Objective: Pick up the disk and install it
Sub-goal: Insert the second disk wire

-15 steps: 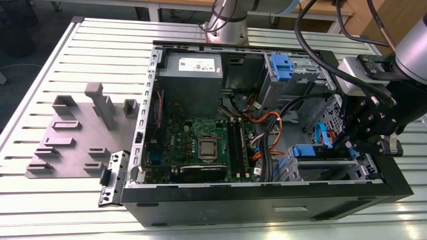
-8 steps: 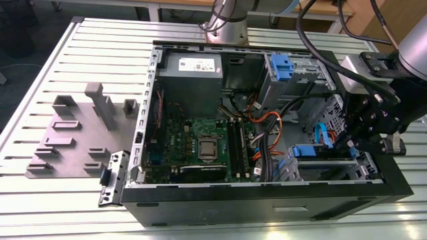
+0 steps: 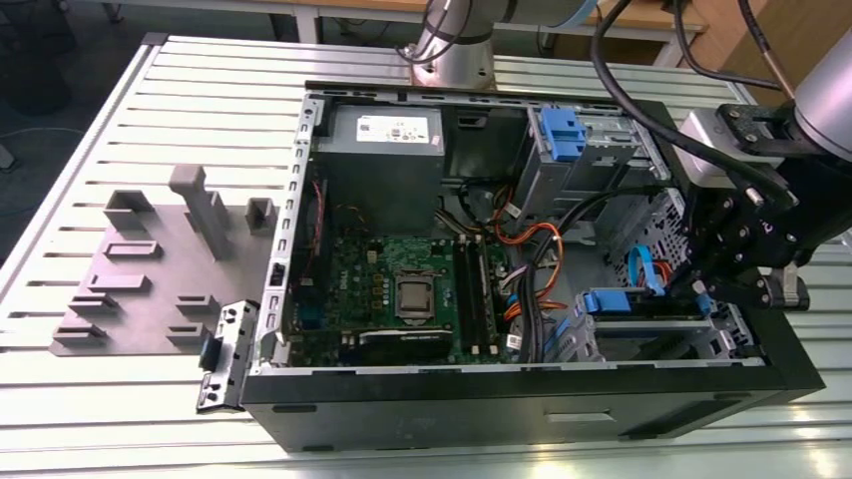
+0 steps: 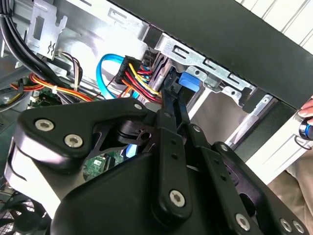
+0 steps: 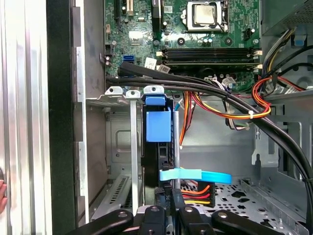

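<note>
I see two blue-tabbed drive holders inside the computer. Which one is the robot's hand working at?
The lower blue-tabbed one, in the cage by the case's front corner, right beside the hand. The other blue tab sits farther back, near the grey power box.

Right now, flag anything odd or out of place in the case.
A person's fingertips sit by the case rim in the second wrist view, close to the gripper. The disk stands straight in its bay; nothing else stands out.

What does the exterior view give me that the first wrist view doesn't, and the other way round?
Exterior view alone: the grey fixture plate outside the case, the power supply, and a second blue-tabbed caddy in its upper cage. First wrist view alone: a light-blue flat cable crossing below the disk's tab. Both: the disk in the lower bay, the motherboard, and the gripper beside the disk.
</note>
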